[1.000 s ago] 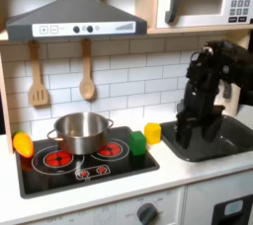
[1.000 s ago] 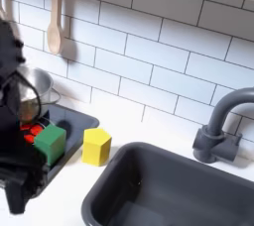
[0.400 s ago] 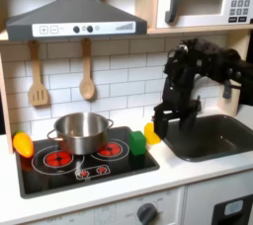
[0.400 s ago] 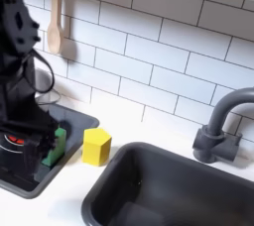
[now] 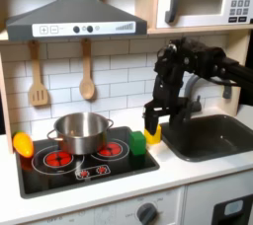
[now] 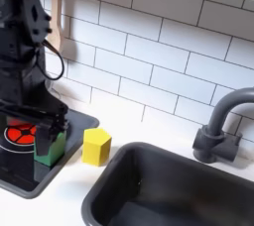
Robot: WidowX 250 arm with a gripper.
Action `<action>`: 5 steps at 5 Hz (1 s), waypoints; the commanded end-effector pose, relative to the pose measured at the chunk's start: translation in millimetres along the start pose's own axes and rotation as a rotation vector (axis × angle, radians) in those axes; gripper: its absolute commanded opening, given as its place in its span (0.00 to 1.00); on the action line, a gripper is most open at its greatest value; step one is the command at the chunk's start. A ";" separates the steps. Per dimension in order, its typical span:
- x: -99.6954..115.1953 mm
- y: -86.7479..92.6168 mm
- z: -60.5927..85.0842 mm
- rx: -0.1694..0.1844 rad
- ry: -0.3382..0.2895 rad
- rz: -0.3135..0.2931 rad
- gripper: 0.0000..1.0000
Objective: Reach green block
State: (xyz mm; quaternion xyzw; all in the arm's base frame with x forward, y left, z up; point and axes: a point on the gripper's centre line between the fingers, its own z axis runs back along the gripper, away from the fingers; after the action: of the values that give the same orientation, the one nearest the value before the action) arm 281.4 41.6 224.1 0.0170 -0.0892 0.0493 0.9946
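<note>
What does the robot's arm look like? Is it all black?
Yes, the arm is black all over, built from chunky, boxy segments joined at rounded joints. Black cables loop along its side in the second exterior view. The gripper at the end is black too, a blocky piece with short fingers. The pictures are too blurry to show any markings.

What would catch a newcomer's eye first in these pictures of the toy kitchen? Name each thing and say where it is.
The black robot arm, its pincer hanging low between stove and sink in the first exterior view. Just beside it, the green block stands on the stove's right edge, with a yellow block on the counter next to the dark sink. A steel pot sits on the stove.
</note>
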 end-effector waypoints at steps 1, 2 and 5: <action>23.6 1.4 -6.0 0.001 -0.019 -0.003 1.00; 32.6 4.6 -9.6 0.010 -0.026 -0.011 1.00; 50.8 13.4 -26.9 0.011 -0.023 0.005 1.00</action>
State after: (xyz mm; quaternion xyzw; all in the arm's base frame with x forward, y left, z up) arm 333.1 62.4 206.5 0.0250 -0.0988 0.0522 0.9934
